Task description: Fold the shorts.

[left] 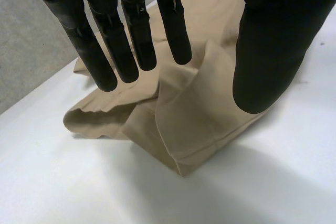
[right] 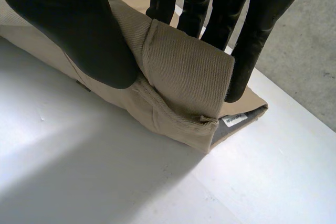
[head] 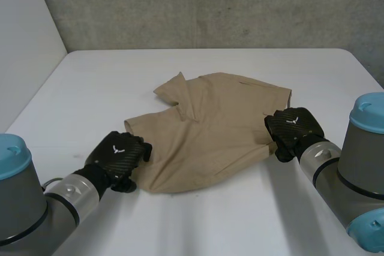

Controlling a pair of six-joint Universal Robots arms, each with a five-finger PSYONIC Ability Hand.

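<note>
Closest in are the two arms, the left arm (head: pixel 27 199) and the right arm (head: pixel 360 166), coming in from either side in the head view. The tan shorts (head: pixel 210 130) are lying rumpled and partly doubled over in the middle of the white bench (head: pixel 90 76) between them.

The right robot hand (right: pixel 68 24) has a proper grip. Its thumb is on one side and its fingers on the other, pinching a thick folded bit of the edge on its side of the shorts. A small white label (right: pixel 233 120) peeks out from the layer underneath. The left robot hand (left: pixel 273 35) is wide, fingers straight and thumb spread. It's hovering over the near corner on its side and holding nothing.

My take on the step: the left needs a hold on its corner before anything gets moved. I'd go for the hem corner below its fingertips and grab both layers, not just the top one, or the fold will likely slide apart. Then lift both sides evenly, keep the cloth taut between the hands, and lay it over so the edges line up. Pulling from one side only would probably just drag the whole bundle.

Containers: no box or tray in play, the shorts sit straight on the bench.
</note>
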